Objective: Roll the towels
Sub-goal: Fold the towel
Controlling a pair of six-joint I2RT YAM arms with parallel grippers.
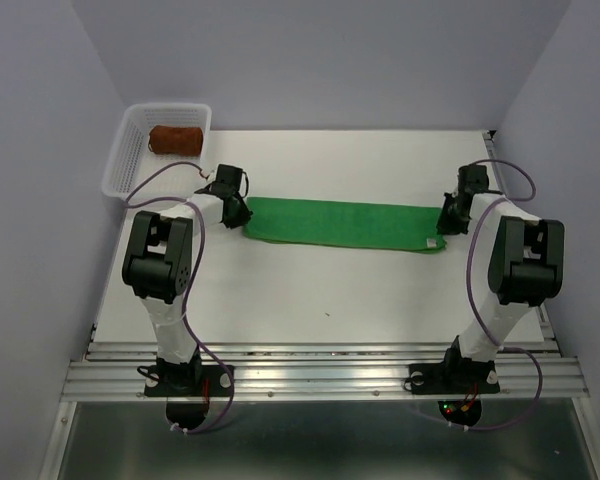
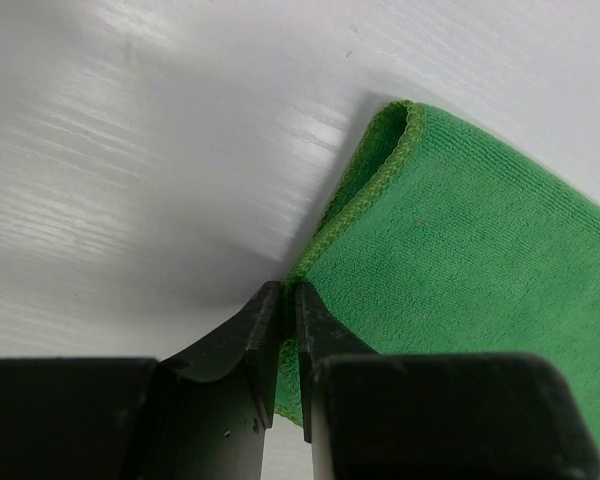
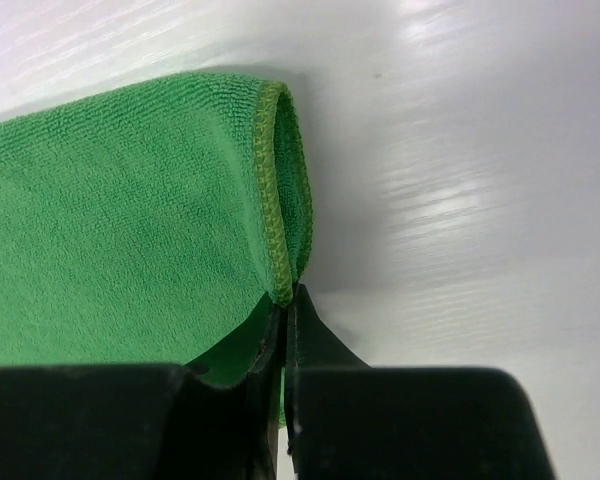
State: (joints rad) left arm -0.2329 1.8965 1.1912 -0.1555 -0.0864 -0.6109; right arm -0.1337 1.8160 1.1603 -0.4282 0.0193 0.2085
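While both arms reach out over the white table [image 1: 330, 300], the left gripper [image 2: 285, 292] has its black fingers [image 2: 245, 335] pressed together on the stitched edge of the long green microfibre towel [image 2: 460, 250]. And look at the other end: the right gripper [image 3: 285, 298] is pinched just as tight on the hem there, where the cloth doubles over into a soft fold. So both tools are clamped on fabric, one at each short end!

Between them the towel lies flat as a narrow strip across the middle of the table, running left to right. Off at the far left corner sits a white plastic basket [image 1: 115, 170] with a brown rolled towel [image 1: 175, 138] inside.

This cloth looks light, limp and fuzzy. I'd expect it to sag the moment it's lifted, yet cling to itself nicely once turned over. The hem at a short end seems the best hold, though so thin an edge could slip free.
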